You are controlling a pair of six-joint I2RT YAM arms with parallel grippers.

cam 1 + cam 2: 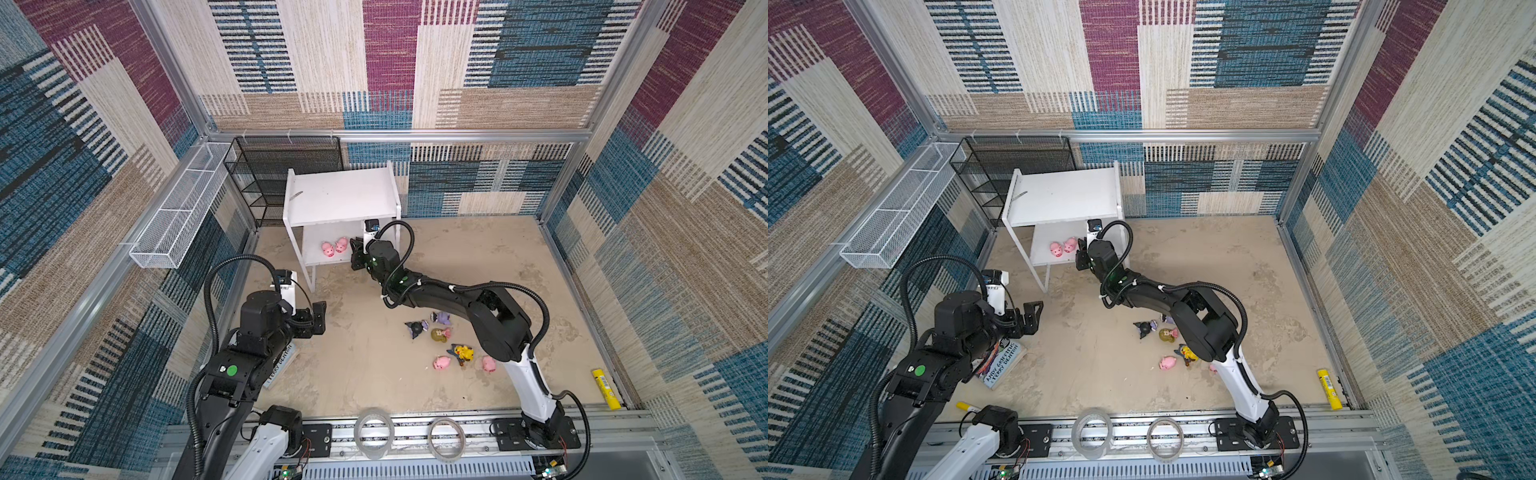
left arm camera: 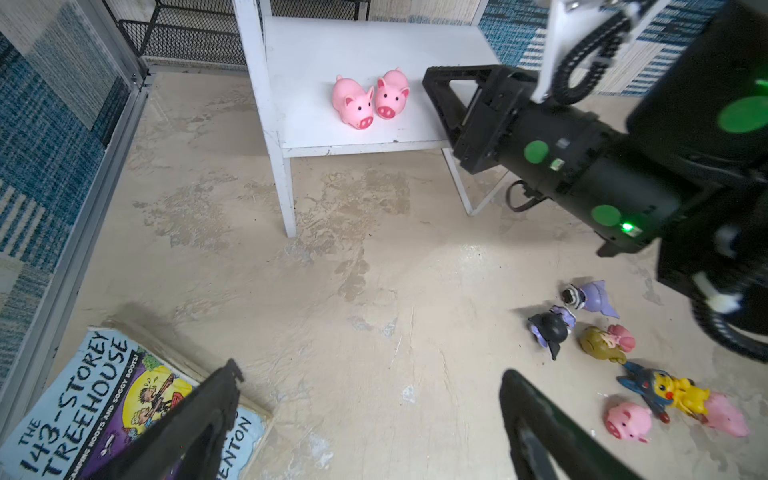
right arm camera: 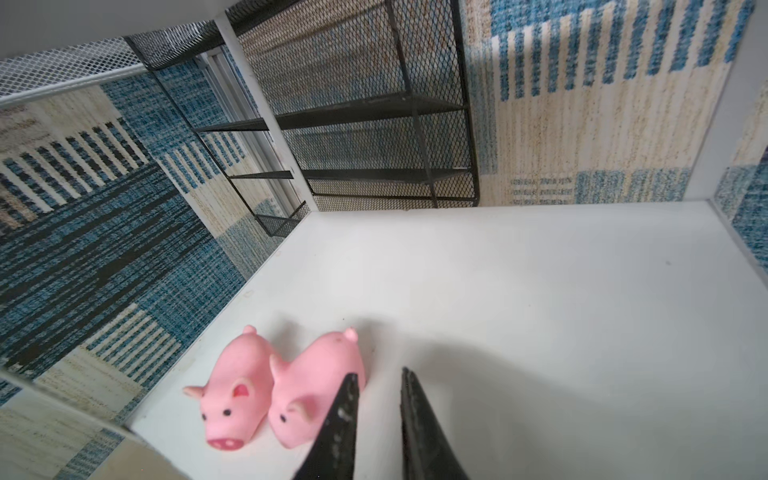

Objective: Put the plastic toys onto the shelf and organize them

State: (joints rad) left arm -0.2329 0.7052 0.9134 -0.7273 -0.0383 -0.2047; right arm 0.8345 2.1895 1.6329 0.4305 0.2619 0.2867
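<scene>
Plastic pigs (image 1: 334, 248) sit paired on the shelf (image 1: 340, 195), lower board, apparently sorted by kind; right end effector (image 3: 378, 382) at their 3 o'clock, barely parted, empty; left end effector (image 1: 318, 318) wide open, empty; six toys (image 1: 440, 334) on the tabletop (image 1: 353, 374) at the shelf's 5 o'clock.

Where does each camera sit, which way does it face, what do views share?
Top views: high at the front, looking down on shelf and floor; both arms, left gripper, right gripper show.
Left wrist: on the left arm, facing the lower board and floor toys; own fingers, wide apart.
Right wrist: inside the lower tier, facing the black mesh rack; own fingers.
Shared: all show the two pigs on the lower board.
</scene>
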